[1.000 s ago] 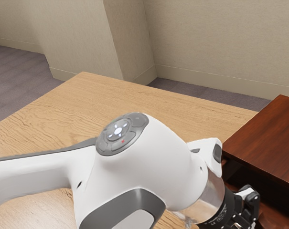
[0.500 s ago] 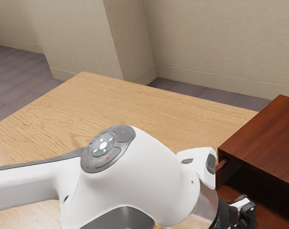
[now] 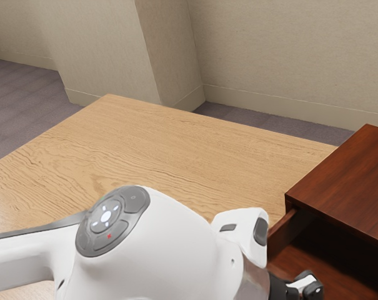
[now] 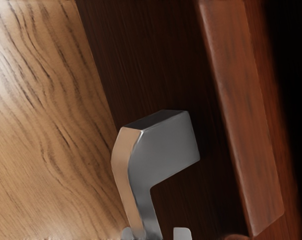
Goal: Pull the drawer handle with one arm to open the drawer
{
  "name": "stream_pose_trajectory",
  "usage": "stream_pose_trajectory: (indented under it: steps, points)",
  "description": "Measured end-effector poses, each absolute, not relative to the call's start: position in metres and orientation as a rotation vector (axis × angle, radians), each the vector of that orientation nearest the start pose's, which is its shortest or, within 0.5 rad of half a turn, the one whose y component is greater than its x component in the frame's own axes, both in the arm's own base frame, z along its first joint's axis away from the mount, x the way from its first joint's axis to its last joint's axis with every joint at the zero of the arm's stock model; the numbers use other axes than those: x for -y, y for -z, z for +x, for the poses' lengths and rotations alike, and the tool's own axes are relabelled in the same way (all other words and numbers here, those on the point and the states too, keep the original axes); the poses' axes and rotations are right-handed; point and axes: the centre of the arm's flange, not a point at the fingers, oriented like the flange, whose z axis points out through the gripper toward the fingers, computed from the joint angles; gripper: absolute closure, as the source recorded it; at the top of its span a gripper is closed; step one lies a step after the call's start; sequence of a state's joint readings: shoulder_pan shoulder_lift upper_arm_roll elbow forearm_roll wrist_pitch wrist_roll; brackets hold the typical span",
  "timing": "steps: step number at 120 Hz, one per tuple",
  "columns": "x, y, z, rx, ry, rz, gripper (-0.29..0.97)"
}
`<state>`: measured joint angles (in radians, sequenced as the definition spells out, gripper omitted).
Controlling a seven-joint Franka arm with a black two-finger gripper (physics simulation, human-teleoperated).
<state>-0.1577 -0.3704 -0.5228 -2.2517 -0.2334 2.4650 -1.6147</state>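
A dark red-brown wooden cabinet (image 3: 351, 181) stands on the light oak bench (image 3: 145, 144), at the exterior view's right. Its drawer (image 3: 281, 230) stands partly out from under the cabinet top, on the side facing the arm (image 3: 164, 256). What shows of the drawer's inside is a reddish wood floor, shadowed where it runs back beneath the cabinet top. The black pincer (image 3: 304, 289) sits low in front of the cabinet, just by the drawer. Most of it is cut off at the picture's edge, so I cannot tell whether it is clenched or released. In the wrist view, the brushed-metal drawer handle (image 4: 158, 150) is an angled bar standing off the dark drawer front (image 4: 151, 55), close under the hand. The lighter top rim (image 4: 240, 120) of that front runs beside it, and the bench grain lies on the handle's other side.
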Motion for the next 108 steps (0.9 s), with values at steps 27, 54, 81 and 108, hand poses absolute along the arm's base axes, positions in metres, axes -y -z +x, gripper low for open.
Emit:
stream_pose_trajectory:
  steps: [27, 54, 81, 108]
  points:
    - [0.330, -0.551, 0.359, 1.827, 0.422, -3.126, 0.79]
    - [0.328, -0.548, 0.345, 1.827, 0.426, -3.128, 0.79]
    - [0.326, -0.549, 0.331, 1.826, 0.442, -3.134, 0.79]
    - [0.324, -0.545, 0.323, 1.826, 0.437, -3.133, 0.79]
